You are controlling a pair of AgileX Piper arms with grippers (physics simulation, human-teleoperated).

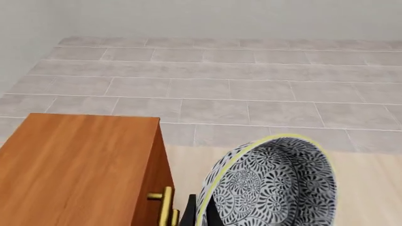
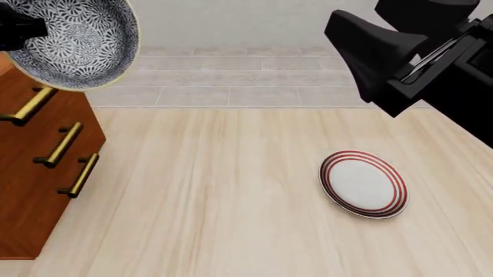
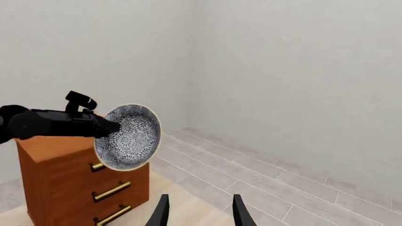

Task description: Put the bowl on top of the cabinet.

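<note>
Bowl (image 3: 127, 136) clamped in left gripper (image 3: 112, 126), tilted beside cabinet (image 3: 60, 143) top, ready for placing; right gripper (image 3: 199, 211) apart, idle.

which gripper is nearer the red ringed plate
Right. The right gripper hangs raised above the table on the plate's side, jaws apart and empty. The left gripper is far across, up by the cabinet, holding the bowl by its rim.

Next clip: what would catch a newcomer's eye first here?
The blue-patterned bowl, held aloft and tipped on its side by the left gripper beside the cabinet's top edge. Next, the red-ringed plate lying alone on the table at right, with the right gripper open, raised well above it.
</note>
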